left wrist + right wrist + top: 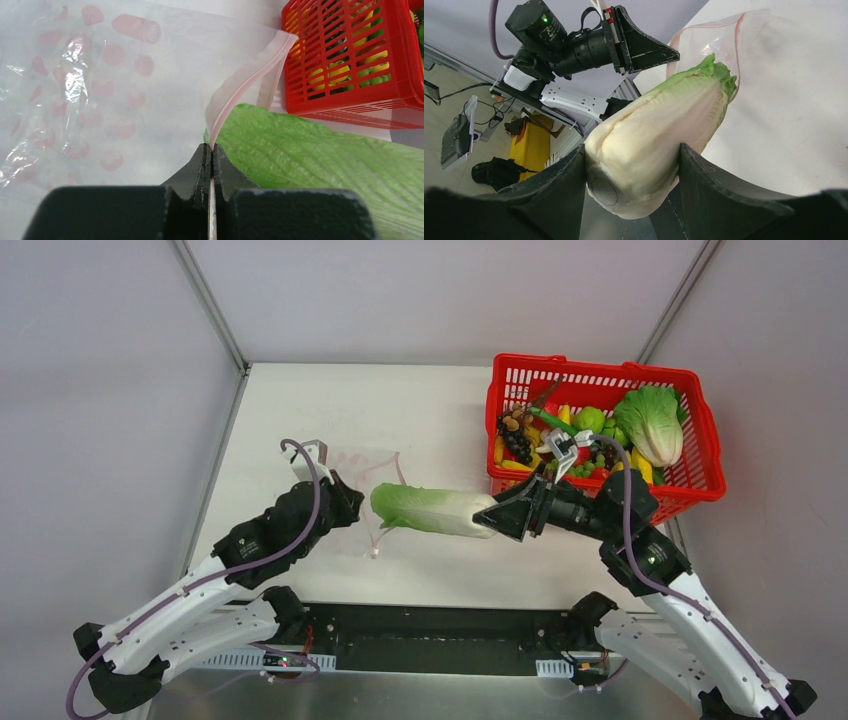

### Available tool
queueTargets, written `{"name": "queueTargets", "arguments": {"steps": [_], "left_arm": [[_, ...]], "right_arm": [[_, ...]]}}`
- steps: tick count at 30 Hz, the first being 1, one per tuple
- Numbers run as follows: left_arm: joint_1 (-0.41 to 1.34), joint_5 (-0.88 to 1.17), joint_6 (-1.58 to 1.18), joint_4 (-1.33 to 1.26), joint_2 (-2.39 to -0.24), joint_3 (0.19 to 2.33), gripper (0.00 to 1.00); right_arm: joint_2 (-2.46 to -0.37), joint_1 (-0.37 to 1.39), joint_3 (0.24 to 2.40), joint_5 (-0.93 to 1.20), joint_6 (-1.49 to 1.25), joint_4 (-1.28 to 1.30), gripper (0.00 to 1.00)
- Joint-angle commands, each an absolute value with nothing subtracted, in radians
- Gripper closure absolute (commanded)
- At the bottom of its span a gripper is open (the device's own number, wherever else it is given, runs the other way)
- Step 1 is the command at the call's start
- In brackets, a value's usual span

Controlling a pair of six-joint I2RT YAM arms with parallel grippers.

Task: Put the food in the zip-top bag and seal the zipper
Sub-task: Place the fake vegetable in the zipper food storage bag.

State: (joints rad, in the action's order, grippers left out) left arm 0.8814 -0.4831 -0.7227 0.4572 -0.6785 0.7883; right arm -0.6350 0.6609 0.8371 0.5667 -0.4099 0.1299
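Note:
A long green-and-white toy cabbage (pixel 430 510) is held in the air above the table's middle, its leafy tip at the mouth of the clear dotted zip-top bag (pixel 365 480). My right gripper (pixel 497 517) is shut on the cabbage's white stem end (pixel 634 175). My left gripper (pixel 345 502) is shut on the bag's pink zipper strip (pixel 240 92) and holds the mouth edge up; the green leaf (pixel 320 160) lies just right of its fingers. The leaf tip (pixel 716 70) sits inside the bag's opening (pixel 704 37).
A red mesh basket (pixel 700 455) at the back right holds more toy food: a second cabbage (pixel 652 423), grapes (pixel 515 440), bananas and green pieces. The basket also shows in the left wrist view (pixel 400 60). White walls enclose the table.

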Motion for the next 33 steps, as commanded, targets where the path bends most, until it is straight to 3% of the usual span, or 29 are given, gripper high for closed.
{"name": "queueTargets", "arguments": {"steps": [1,6,14,26,33], "left_arm": [[0.869,-0.424,-0.688,0.376,-0.683,0.782,1.00],[0.869,-0.243,-0.645,0.302,-0.752,0.803,1.00],[0.868,-0.123,-0.632,0.237,-0.768,0.816,1.00],[0.870,-0.205,-0.643,0.238,-0.664,0.819,1.00],[0.870,-0.141,-0.642,0.196,-0.674,0.831,1.00]], "right_arm": [[-0.660,0.660,0.829,0.613,-0.411,0.025,0.90],[-0.687,0.661,0.797,0.606,-0.451,-0.117,0.89],[-0.753,0.660,0.786,0.618,-0.490,-0.244,0.89],[-0.725,0.663,0.723,0.582,-0.383,-0.221,0.89],[-0.718,0.666,0.694,0.548,-0.363,-0.303,0.90]]}}
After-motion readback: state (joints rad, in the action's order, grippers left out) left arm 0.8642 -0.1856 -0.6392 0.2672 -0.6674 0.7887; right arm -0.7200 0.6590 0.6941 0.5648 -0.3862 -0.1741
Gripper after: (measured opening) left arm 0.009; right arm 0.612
